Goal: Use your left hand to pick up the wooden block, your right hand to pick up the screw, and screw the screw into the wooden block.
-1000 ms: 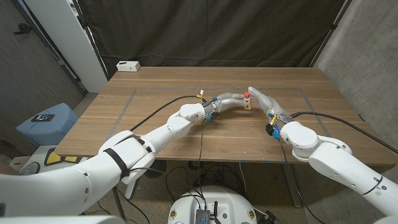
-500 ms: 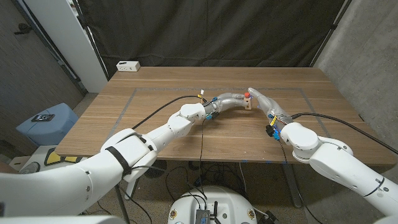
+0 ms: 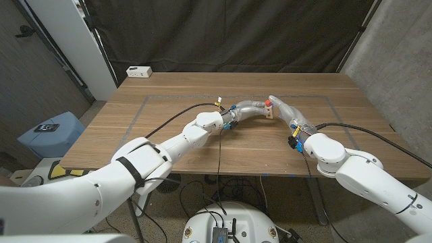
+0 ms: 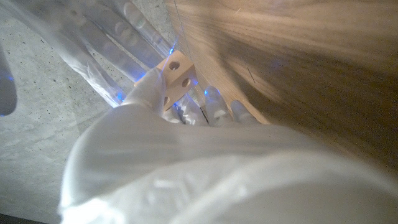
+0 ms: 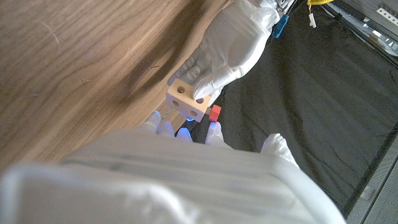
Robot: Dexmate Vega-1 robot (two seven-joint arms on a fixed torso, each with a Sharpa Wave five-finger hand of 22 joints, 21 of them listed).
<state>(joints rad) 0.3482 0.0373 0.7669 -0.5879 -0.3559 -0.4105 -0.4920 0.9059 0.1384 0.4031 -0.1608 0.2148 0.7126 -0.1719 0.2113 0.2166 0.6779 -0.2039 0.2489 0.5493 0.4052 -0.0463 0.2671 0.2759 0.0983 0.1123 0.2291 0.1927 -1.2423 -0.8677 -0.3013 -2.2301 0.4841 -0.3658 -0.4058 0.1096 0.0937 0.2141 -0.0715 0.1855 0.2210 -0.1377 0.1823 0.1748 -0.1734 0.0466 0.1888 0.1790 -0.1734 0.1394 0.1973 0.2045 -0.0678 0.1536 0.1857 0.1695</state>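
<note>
Your right hand (image 3: 287,110) is open beside the red-headed screw (image 5: 214,112) at the wooden block (image 5: 188,99). Beyond it, your left hand (image 3: 251,108) grips the block above the table (image 3: 175,125). Judged step: driving the screw in. Next, keep the block steady and the screw square to its hole while turning.

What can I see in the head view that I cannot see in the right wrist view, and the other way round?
Head view alone: the whole wooden table, both white arms meeting over it, a white box at its far corner.

Right wrist view alone: the round holes in the wooden block, close up.

Both: the left robot hand holding the wooden block, the red screw beside it, the right robot hand at the block.
</note>
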